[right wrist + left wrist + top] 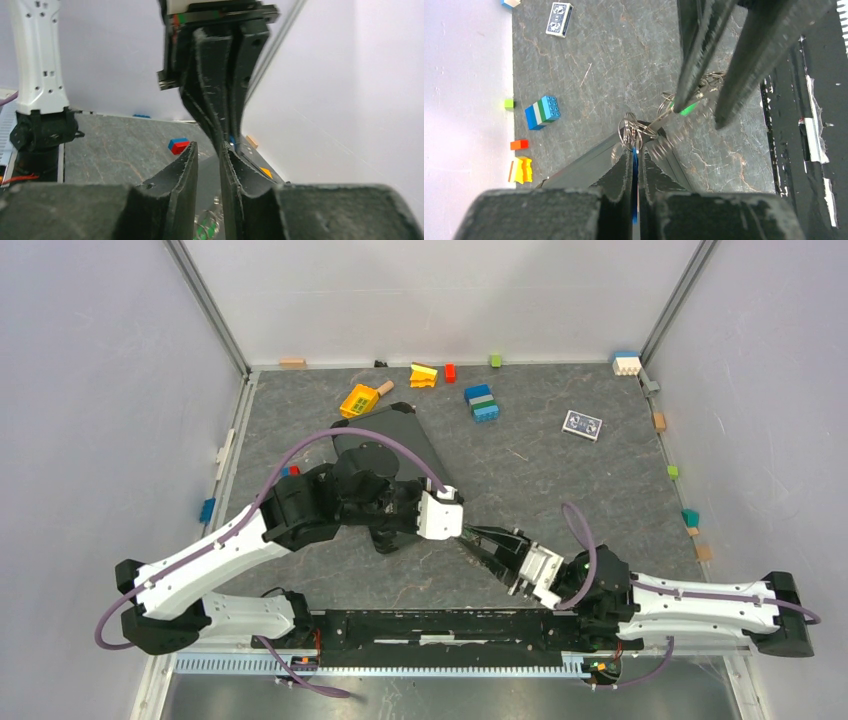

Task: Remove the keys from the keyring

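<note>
Left wall: plain white panel (100, 390) with a metal frame post (205, 300) at the back corner.
Left edge: a blue brick (207, 509) lies on the rim beside the mat.
Surface: dark grey marbled mat (520, 470), bare through the middle and towards the back right.
Back row: a yellow toy (358, 400), a black slab (400, 425) partly under the left arm, and a blue, green and blue brick stack (482, 403).
Left gripper (638, 147): pinched tight on the blue-headed key (635, 167), which shows as a thin blue sliver between the pads.
Keyring (631, 131): lifted off the mat, its metal loops hanging at the left fingertips and reaching across to the right gripper.
Keys (676, 131): a blurred grey bunch just beyond the loops.
Green tag (689, 107): at the tip of one right finger.
Right gripper (207, 148): jaws part-way apart and straddling the bunch; no grip shows.
Card pack (582, 424): lies flat, well clear of both arms; its print is too small to read.
Right edge: a green brick (673, 471) and a teal brick (690, 516) sit along the rim below a white wall.
</note>
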Controlling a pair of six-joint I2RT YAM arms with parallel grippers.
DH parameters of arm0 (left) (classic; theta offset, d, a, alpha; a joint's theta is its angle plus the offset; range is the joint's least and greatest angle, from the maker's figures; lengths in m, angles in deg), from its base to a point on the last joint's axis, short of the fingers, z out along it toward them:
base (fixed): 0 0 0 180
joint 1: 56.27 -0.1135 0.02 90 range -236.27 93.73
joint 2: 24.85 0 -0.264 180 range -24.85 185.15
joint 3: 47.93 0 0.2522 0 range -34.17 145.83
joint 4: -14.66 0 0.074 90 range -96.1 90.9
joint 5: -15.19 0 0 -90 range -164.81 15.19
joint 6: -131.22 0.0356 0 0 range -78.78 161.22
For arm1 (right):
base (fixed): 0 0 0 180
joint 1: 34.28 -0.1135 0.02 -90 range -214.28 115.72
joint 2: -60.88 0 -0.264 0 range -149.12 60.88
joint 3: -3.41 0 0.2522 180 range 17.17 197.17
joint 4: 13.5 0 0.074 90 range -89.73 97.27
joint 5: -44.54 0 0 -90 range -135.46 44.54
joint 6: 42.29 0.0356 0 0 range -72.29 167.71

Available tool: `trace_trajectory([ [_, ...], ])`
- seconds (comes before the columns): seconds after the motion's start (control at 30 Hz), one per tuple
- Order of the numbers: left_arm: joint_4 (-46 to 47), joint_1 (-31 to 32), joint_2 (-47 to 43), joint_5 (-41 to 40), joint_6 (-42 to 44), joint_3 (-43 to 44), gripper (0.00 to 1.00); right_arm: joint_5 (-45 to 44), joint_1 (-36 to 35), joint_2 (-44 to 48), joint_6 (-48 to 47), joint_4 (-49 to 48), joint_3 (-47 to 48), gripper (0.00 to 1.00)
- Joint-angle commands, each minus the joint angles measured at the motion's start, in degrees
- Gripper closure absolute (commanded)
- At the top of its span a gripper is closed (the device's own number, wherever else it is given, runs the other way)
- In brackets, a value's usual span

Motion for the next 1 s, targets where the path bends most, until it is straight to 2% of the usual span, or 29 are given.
trace_trajectory([
  [0.0,6.2,0.2,-1.6,-0.7,1.1,-0.2,0.98,-7.8,-0.3,2.4,3.1,-2.1,0.9,0.74],
  [0.27,15.0,0.2,-5.0,-1.6,2.4,-6.5,0.98,-22.3,-0.3,3.7,10.1,2.0,5.1,0.76],
  [0.6,29.2,0.2,-10.2,-1.2,2.2,-15.0,0.98,-11.7,-0.3,-0.5,16.7,16.4,15.1,0.70],
  [0.83,37.9,0.0,-13.8,-1.0,3.3,-20.5,0.98,-11.7,-0.3,-1.1,17.6,18.8,17.8,0.68],
  [0.97,38.8,0.0,-14.8,-0.1,4.3,-21.5,0.98,-13.0,-0.3,-1.4,17.7,18.6,17.7,0.70],
])
